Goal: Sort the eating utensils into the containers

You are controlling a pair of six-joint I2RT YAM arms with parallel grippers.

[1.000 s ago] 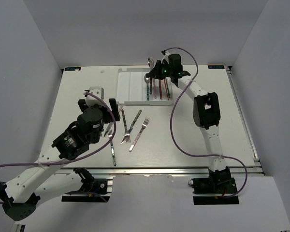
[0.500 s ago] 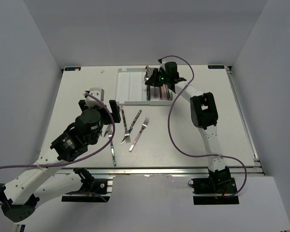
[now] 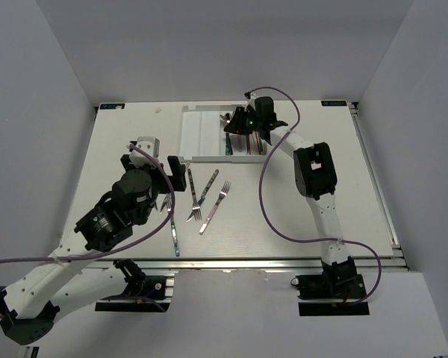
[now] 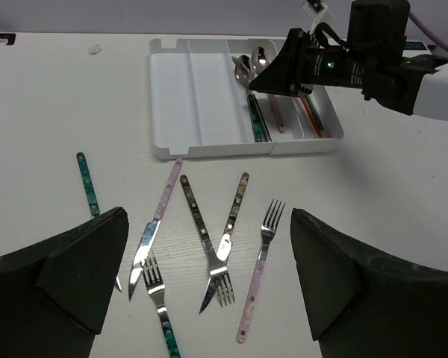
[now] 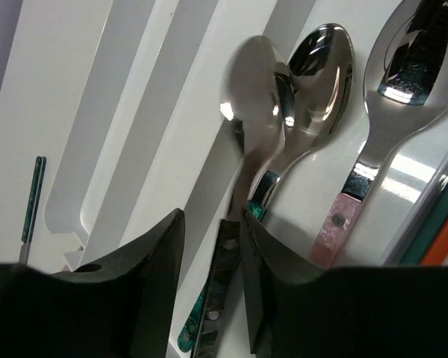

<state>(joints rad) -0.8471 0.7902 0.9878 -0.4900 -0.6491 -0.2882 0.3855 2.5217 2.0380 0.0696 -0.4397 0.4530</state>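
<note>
White table point(image 3: 358, 186): loose forks point(image 3: 213, 210), spoons point(image 5: 257, 82) in tray point(image 3: 198, 134)

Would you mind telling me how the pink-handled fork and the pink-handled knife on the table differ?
The fork points its tines toward the tray; the knife points its handle there. The knife lies left of the fork. Both have pink handles and lie loose on the table.
</note>
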